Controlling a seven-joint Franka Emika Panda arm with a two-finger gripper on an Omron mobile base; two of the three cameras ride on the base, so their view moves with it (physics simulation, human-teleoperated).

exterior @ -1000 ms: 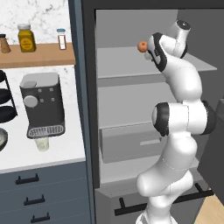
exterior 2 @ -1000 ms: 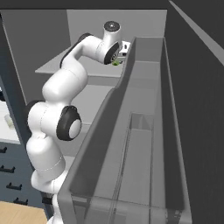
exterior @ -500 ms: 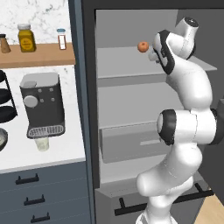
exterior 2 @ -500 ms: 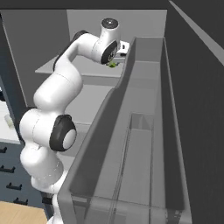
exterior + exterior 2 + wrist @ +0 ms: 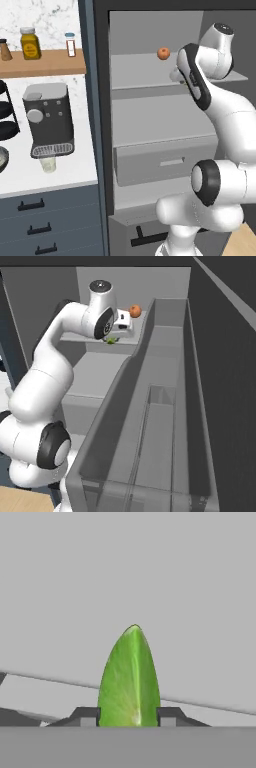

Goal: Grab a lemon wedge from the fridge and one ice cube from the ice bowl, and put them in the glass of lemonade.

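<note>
The robot's small dark gripper (image 5: 128,717) is pinching the tiny yellow-green lemon wedge (image 5: 129,679) between its two fingers. It is up by a high pale shelf in the tall dark grey fridge (image 5: 150,130), near a small round orange fruit (image 5: 163,53).

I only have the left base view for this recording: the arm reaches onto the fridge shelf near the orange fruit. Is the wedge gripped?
Observer: In the hand view, the gripper has its fingertips against both sides of the lemon wedge.
Operator: Where is it on the shelf?
Observer: In the right base view the lemon wedge sits just below the hand, nearer than the orange fruit.
Operator: Lifted?
Observer: I cannot tell.
</note>
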